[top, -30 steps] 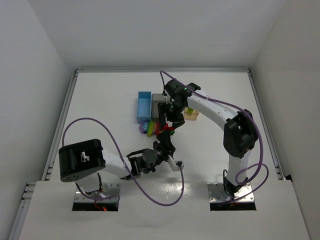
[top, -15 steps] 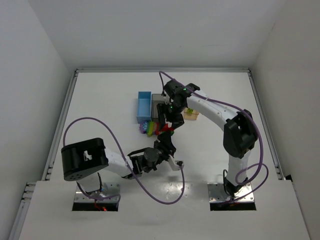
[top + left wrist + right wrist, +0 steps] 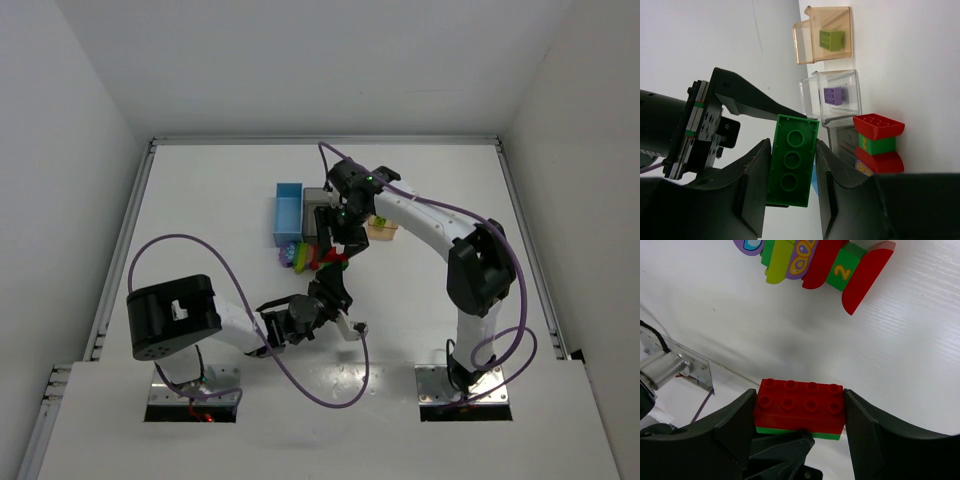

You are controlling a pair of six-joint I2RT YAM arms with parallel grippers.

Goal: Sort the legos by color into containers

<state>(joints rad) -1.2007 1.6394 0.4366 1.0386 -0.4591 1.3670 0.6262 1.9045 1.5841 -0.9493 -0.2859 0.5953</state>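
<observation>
My left gripper (image 3: 791,146) is shut on a green brick (image 3: 792,161), its underside facing the camera. My right gripper (image 3: 799,397) is shut on a red brick (image 3: 800,402) that sits on that green brick (image 3: 805,432). The two grippers meet above the table in the top view, front (image 3: 329,285) and back (image 3: 339,249), with the red brick (image 3: 335,259) between them. A multicoloured stack (image 3: 810,260) lies on the table below. The orange bin (image 3: 825,35) holds a lime brick (image 3: 831,39). The clear bin (image 3: 837,95) holds a purple brick (image 3: 836,95).
The blue bin (image 3: 288,212) and dark grey bin (image 3: 316,214) stand in a row behind the stack (image 3: 297,255), with the orange bin (image 3: 382,230) to the right. The right arm covers the clear bin from above. A red-green-red stack (image 3: 879,142) stands by the grey bin.
The left arm's rear link has shifted slightly to the right. Both grippers stay together on the joined red and green bricks.
</observation>
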